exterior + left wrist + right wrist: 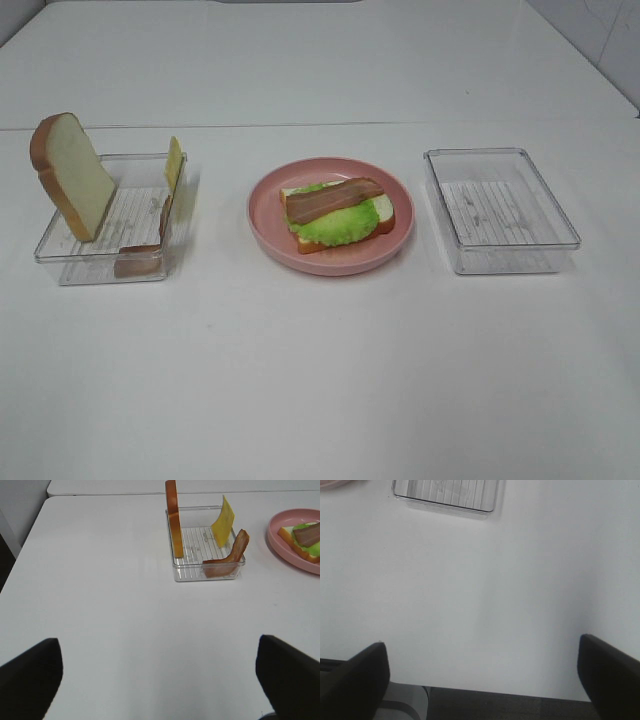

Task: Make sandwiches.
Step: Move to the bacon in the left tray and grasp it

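The left arm's black pincer [157, 641] stands spread wide and empty; the right arm's black pincer [481, 641] likewise gapes, holding nothing.

Stack [337, 212] on plate [262, 215], centre; bin [60, 262] w/ bread slice [72, 175], cheese [173, 163], bacon [135, 262] to its L; 2nd bin [560, 215] to R.

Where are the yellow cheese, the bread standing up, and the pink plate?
yellow cheese slice [223, 524], left wrist view, middle of its flat face.
bread slice [78, 185], exterior high view, middle of its white face.
pink plate [335, 262], exterior high view, bare front rim.
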You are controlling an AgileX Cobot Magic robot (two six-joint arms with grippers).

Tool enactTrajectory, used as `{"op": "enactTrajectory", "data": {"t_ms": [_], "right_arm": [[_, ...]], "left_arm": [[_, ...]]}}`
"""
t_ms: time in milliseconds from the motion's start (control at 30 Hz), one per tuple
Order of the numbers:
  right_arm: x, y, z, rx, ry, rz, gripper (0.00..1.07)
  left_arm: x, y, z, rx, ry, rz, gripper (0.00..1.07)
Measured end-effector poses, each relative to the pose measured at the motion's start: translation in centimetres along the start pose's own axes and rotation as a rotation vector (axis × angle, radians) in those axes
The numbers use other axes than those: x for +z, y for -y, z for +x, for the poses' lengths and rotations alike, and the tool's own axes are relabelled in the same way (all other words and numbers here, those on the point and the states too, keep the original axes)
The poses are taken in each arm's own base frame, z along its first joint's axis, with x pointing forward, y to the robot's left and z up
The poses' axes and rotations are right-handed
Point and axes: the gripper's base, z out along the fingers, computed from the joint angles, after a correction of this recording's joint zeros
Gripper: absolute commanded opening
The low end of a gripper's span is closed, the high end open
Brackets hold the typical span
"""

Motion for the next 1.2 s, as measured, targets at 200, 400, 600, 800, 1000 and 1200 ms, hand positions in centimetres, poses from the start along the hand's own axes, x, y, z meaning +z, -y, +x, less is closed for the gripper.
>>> {"op": "enactTrajectory", "data": {"t_ms": [200, 400, 600, 800, 1000, 1200], "right_arm": [[-0.6, 0.1, 5.0, 0.003, 0.058, 0.011, 0.99], [-0.2, 0.3, 10.0, 0.005, 0.164, 0.038, 0.99], [0.6, 0.2, 13.4, 0.034, 0.278, 0.037, 0.99], [2.0, 0.2, 16.3, 0.16, 0.375, 0.076, 0.99], [2.5, 0.0, 18.3, 0.254, 0.468, 0.12, 0.99], [2.2, -0.5, 20.0, 0.264, 0.581, 0.139, 0.99]], "left_arm": [[0.0, 0.0, 0.0, 0.0, 0.0, 0.0, 0.98], [0.0, 0.0, 0.0, 0.0, 0.0, 0.0, 0.98], [0.0, 0.0, 0.0, 0.0, 0.0, 0.0, 0.98], [0.0, 0.0, 0.0, 0.0, 0.0, 0.0, 0.98], [0.0, 0.0, 0.0, 0.0, 0.0, 0.0, 0.98], [0.0, 0.0, 0.0, 0.0, 0.0, 0.0, 0.98]]}}
